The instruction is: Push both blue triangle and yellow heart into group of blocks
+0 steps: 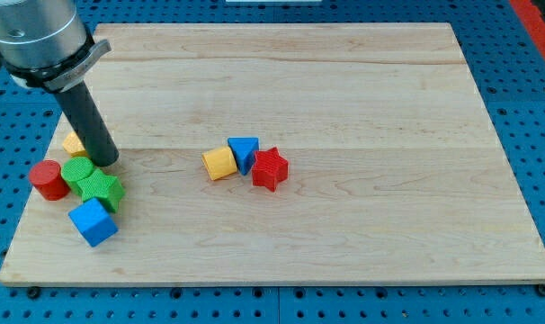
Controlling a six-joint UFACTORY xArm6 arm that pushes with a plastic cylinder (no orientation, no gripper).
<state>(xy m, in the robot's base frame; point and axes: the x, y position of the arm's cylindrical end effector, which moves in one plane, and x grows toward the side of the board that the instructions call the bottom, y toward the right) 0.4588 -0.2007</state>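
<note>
- Moving at the view's left, my tip [106, 160] is among the group of blocks, just above the green blocks [93, 183] and beside a yellow block [74, 142] half hidden behind the rod; there is no pincer on this rig, so nothing is released or clenched.
- Red cylinder [48, 179] lies at the group's left edge, blue cube [93, 221] at its bottom.
- Mid-board, well apart from the group: yellow heart [219, 164] touching blue triangle [244, 152], with red star [270, 168] pressed against the triangle's right side.
- Neither task block has reached the group, by my judgement.
- Risk: pushing from the right would drag the star along, since it touches the triangle.
- Risk: an off-centre shove could split heart and triangle, sending one astray.
- Risk: leaving the group carelessly, the rod could scatter the green blocks.
</note>
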